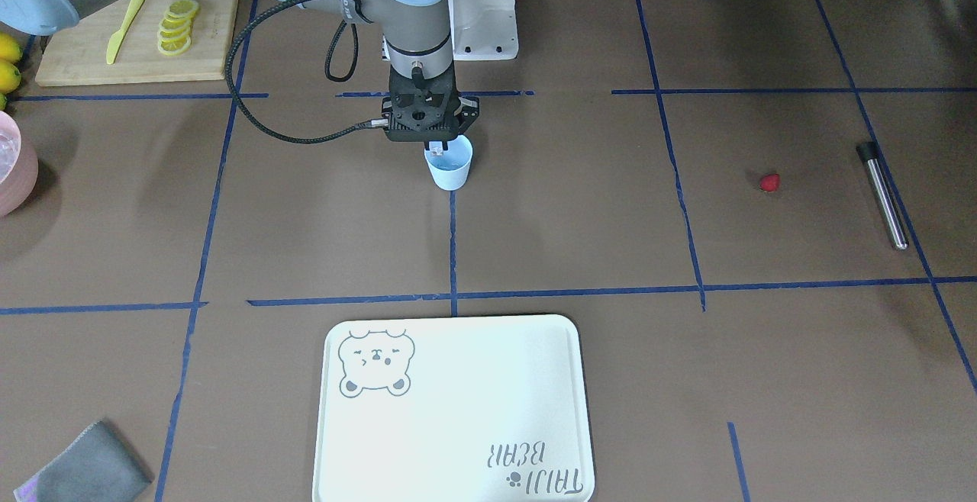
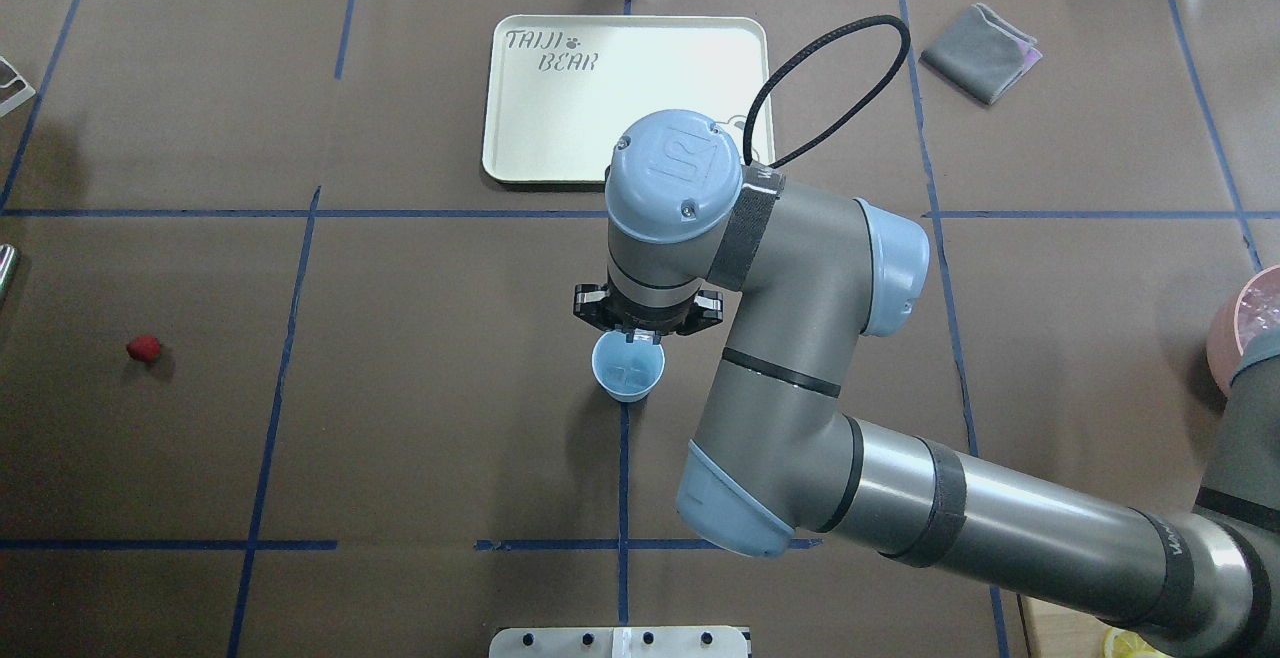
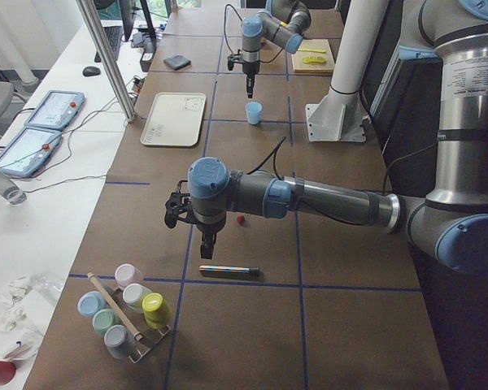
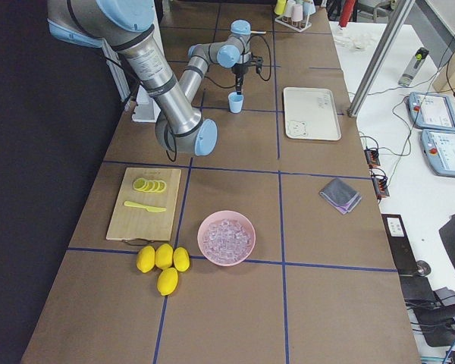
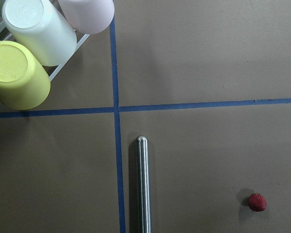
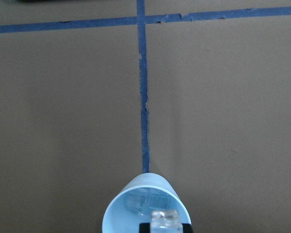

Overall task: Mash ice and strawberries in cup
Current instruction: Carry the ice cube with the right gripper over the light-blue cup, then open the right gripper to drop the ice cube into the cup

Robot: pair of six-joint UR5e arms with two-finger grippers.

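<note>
Tray (image 1: 458, 418) lies bottom centre in the front view. Beyond it, mid-frame, the cup (image 1: 450, 172) stands upright with ice pieces (image 6: 136, 201) inside. The right gripper (image 1: 436, 145) hangs over its rim, clamped on an ice cube (image 6: 165, 218). The strawberry (image 1: 770, 182) lies mid-right, well apart from the cup. Whether the left gripper (image 3: 207, 246) is clenched or released, I cannot tell.

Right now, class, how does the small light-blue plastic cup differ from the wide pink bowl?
The small light-blue plastic cup is narrow and tapered; the wide pink bowl is broad and shallow. The cup holds about two ice pieces; the bowl, many. The right gripper holds an ice chunk over the cup, not the bowl. Both stand upright.
</note>
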